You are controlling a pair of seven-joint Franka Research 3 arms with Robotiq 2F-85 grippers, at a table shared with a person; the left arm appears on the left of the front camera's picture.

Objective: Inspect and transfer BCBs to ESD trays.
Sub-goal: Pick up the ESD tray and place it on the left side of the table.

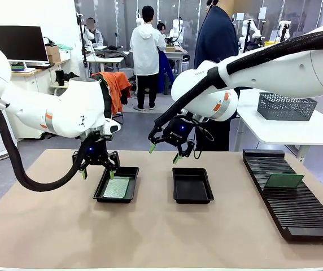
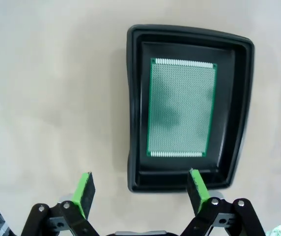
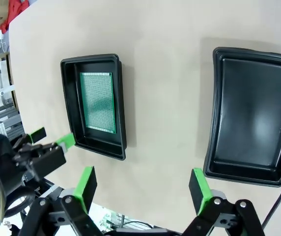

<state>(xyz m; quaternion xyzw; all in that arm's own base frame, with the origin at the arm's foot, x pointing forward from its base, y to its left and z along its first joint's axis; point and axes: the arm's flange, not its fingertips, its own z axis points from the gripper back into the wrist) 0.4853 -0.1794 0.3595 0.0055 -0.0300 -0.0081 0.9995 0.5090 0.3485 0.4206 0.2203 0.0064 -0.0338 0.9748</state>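
One pale-green BCB [image 1: 117, 187] lies flat inside the left ESD tray [image 1: 100, 191], its long sides parallel to the tray's. A second BCB [image 1: 283, 180] stands on edge in a slot of the long black rack [image 1: 300, 214] at the right side of the table, towards the rack's far end. The right ESD tray [image 1: 176, 189] sits between the left tray and the rack, apart from both, with a bare black floor.

The left gripper [image 1: 97, 174] hovers above the near left corner of the left tray, clear of it. Its jaws are spread wide and hold nothing; in the left wrist view one green pad [image 2: 84, 192] is over bare table and the other over the tray's rim. The right gripper [image 1: 163, 153] hangs raised just far and left of the right tray, its jaws also fully apart and empty.

The table [image 1: 150, 237] has a plain tan top. Beyond it a person in a dark jacket [image 1: 215, 39] stands at the far side. A grey wire mesh basket [image 1: 286, 106] sits on a white side table [image 1: 297, 131] to the right; desks, a dark monitor [image 1: 16, 42] and other people fill the room behind.
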